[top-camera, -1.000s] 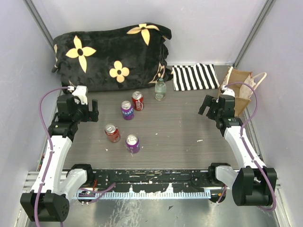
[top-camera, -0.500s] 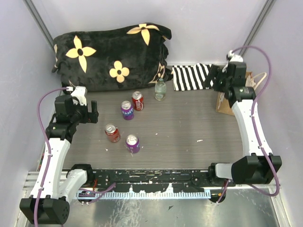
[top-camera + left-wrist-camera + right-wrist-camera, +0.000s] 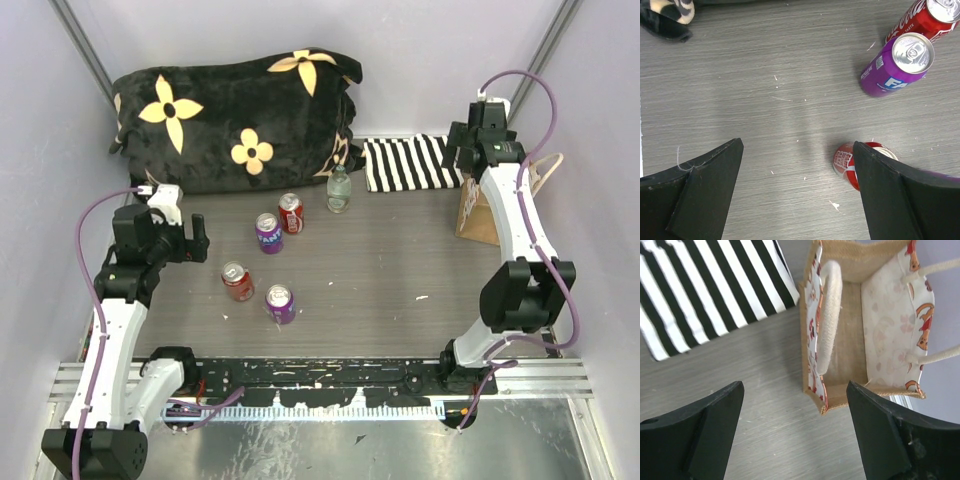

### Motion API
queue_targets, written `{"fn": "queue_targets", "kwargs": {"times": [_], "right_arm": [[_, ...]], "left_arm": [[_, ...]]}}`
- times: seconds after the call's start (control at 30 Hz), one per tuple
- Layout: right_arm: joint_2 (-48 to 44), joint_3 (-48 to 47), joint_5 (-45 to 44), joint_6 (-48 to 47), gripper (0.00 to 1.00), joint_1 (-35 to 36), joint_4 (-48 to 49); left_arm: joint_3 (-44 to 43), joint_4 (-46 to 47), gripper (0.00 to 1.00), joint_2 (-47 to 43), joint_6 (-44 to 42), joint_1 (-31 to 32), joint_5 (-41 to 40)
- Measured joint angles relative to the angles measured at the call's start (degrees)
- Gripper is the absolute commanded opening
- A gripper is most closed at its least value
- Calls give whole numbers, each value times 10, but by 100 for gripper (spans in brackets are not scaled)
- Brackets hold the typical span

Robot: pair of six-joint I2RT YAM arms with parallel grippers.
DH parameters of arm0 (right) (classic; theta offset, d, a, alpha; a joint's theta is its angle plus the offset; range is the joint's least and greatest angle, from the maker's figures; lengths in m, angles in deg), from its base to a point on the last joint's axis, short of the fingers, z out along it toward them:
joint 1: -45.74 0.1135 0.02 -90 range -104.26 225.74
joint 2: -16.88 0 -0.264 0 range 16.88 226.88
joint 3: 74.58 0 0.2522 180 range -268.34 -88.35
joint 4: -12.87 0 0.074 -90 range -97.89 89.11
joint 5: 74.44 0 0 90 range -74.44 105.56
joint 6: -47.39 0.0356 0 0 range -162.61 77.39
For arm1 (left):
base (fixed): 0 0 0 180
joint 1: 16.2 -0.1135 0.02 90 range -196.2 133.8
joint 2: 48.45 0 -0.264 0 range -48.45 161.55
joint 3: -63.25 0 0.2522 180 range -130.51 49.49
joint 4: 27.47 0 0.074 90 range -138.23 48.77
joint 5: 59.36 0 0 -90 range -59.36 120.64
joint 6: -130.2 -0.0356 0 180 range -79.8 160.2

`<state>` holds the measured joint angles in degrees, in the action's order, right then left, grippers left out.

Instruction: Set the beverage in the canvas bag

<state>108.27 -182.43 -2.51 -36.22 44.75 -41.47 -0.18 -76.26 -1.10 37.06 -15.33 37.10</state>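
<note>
Four cans stand left of centre: a red one [image 3: 291, 213], a purple one [image 3: 268, 232], a red one [image 3: 238, 281] and a purple one [image 3: 280, 303]. A clear bottle [image 3: 339, 189] stands behind them. The tan canvas bag [image 3: 478, 212] stands open at the far right, partly behind my right arm. My right gripper [image 3: 462, 152] is open and empty above the bag's left edge [image 3: 860, 330], its jaws [image 3: 795, 390] wide. My left gripper [image 3: 195, 238] is open and empty [image 3: 798, 145], left of the cans. A red can [image 3: 847, 165] shows beside its right finger, a purple can [image 3: 897, 65] farther off.
A black blanket with yellow flowers [image 3: 235, 120] lies along the back left. A black-and-white striped cloth [image 3: 408, 162] lies just left of the bag [image 3: 705, 290]. Grey walls close in the table on the left, back and right.
My right arm has swung back and up from the table's right middle to above the bag and striped cloth. My left gripper has barely shifted.
</note>
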Motion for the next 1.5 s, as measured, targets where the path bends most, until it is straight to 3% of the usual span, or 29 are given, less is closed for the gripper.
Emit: {"fn": "queue_targets", "kwargs": {"times": [0.27,0.47,0.5,0.6,0.63,0.8,1.0,1.2,1.5], "right_arm": [[33,9,-59,-7,87,-3,9],[55,9,-93,-19,66,-14,56],[63,9,-96,-22,60,-15,63],[81,11,-100,-32,10,-17,77],[84,14,-100,-33,2,-17,82],[77,36,-85,-31,1,-17,103],[1,129,-71,-23,1,9,104],[-92,203,-74,1,1,80,72],[-153,211,-113,69,1,214,-12]], "left_arm": [[29,2,98,-3,0,0,8],[44,6,98,5,4,0,14],[47,10,98,7,4,0,16],[49,14,98,12,4,0,17],[49,15,98,13,4,0,17],[49,18,98,18,9,0,19],[49,20,98,19,21,0,22],[49,21,98,18,30,0,28],[50,21,98,2,32,0,31]]}}
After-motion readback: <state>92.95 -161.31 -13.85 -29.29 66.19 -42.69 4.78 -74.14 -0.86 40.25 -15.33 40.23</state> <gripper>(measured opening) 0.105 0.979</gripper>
